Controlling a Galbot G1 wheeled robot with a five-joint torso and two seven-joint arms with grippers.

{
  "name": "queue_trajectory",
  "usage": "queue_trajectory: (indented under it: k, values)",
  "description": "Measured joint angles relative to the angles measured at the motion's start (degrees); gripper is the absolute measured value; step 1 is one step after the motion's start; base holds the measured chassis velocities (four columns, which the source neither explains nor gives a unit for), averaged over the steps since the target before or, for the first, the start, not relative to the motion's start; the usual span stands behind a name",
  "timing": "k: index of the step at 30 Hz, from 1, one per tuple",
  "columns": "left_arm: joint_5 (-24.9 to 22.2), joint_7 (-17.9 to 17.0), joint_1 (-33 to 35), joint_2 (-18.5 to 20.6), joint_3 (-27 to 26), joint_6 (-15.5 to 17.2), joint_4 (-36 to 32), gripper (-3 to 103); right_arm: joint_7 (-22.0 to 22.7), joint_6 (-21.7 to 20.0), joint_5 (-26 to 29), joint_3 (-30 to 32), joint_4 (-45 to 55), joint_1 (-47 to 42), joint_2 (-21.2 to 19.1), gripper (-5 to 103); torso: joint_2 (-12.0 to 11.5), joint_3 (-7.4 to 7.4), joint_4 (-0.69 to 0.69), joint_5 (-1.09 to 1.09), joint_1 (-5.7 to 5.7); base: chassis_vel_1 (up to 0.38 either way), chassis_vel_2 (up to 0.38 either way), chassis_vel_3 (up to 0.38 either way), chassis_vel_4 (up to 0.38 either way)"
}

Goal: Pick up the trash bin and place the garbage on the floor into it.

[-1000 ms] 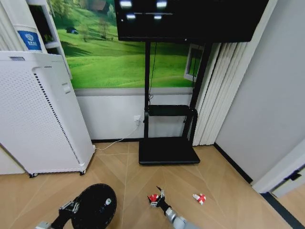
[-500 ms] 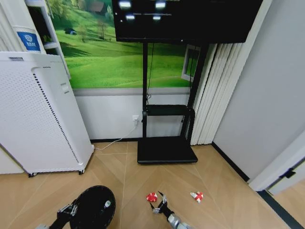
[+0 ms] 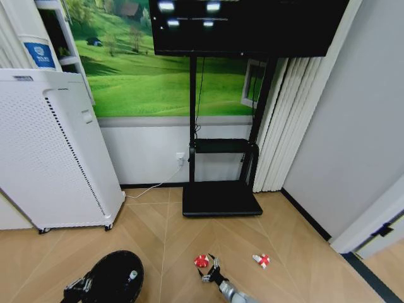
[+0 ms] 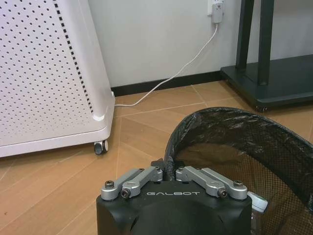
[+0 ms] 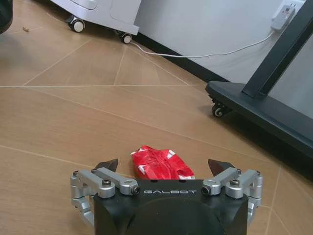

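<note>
While the right gripper (image 5: 166,169) hovers low at the frame's bottom centre, fingers (image 5: 108,164) spread apart, a red-and-white wrapper (image 5: 160,163) lies on the floor (image 5: 73,112) between them. Lower left, the left gripper (image 4: 168,171) is clamped on the trash bin (image 4: 234,147) rim.

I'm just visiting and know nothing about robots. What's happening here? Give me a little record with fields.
Setting: wood floor before a TV stand and a white appliance
Left tool: shut on the rim of the trash bin, holding it
Bin contents: a small bottle inside
Right tool: open, low over the floor, fingers either side of a red-and-white wrapper
Other litter: a second wrapper lying on the floor farther right
</note>
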Motion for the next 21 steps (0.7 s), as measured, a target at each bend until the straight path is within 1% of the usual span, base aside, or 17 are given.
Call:
queue_trajectory:
  k: [11,13,19,20,21]
  values:
    - [0.17,-0.22,-0.16,-0.22,0.44,0.01,-1.65,6,0.12,-1.91,1.06,-1.83,-2.15,2.07,0.59,100,0.0,0.01,0.0,-0.01,0.01,0.0,0.0,0.0,0.0]
    - [0.25,-0.23,-0.1,-0.31,0.41,-0.01,-1.91,6,-0.49,-2.08,1.24,-1.79,-4.12,2.78,1.5,100,0.0,0.0,0.0,-0.01,0.01,0.0,0.0,0.0,0.0]
    - [0.48,-0.24,-0.08,-0.62,0.48,-0.15,-2.49,6,-1.34,-2.54,0.86,-1.64,-6.0,2.74,2.59,100,0.0,0.0,0.0,0.0,0.01,0.0,0.0,0.0,0.0]
    - [0.56,-0.25,-0.05,-0.7,0.53,-0.19,-2.59,6,-1.46,-2.54,0.53,-1.32,-6.51,2.69,2.9,103,0.0,0.0,0.0,0.0,0.01,0.0,0.0,0.0,0.0]
    - [0.56,-0.25,-0.05,-0.7,0.53,-0.19,-2.59,6,-1.46,-2.54,0.53,-1.32,-6.51,2.69,2.9,103,0.0,0.0,0.0,0.0,0.01,0.0,0.0,0.0,0.0]
